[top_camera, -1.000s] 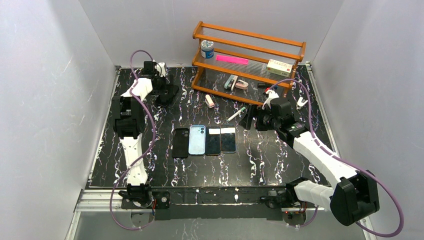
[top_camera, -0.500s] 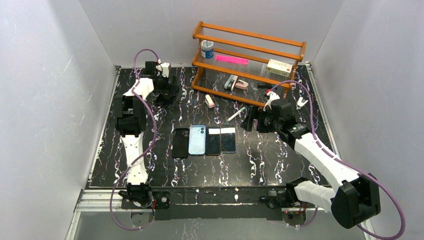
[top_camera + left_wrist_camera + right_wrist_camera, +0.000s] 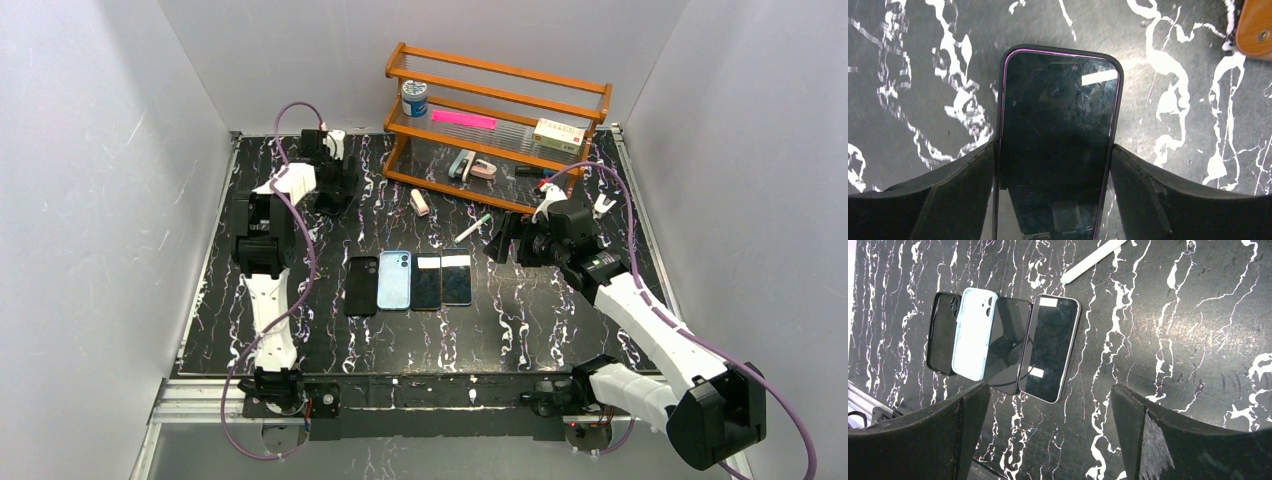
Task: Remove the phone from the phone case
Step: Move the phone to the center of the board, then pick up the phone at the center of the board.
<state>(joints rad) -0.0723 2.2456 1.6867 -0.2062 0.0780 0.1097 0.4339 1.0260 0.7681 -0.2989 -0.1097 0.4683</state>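
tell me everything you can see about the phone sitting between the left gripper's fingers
The cased phone lies flat, screen up, on the black marbled table. A black case with rounded corners wraps it; a thin purple rim edges the glass. The screen is dark, smudged, reflecting a bright light. The left gripper's black fingers meet its two long edges; its near end is cut off by the frame.

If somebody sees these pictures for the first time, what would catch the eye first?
A dark-cased phone lies on the marble table, closely flanked by the left fingers. Mid-table, four phones and cases lie in a row, one light blue, before a wooden rack.
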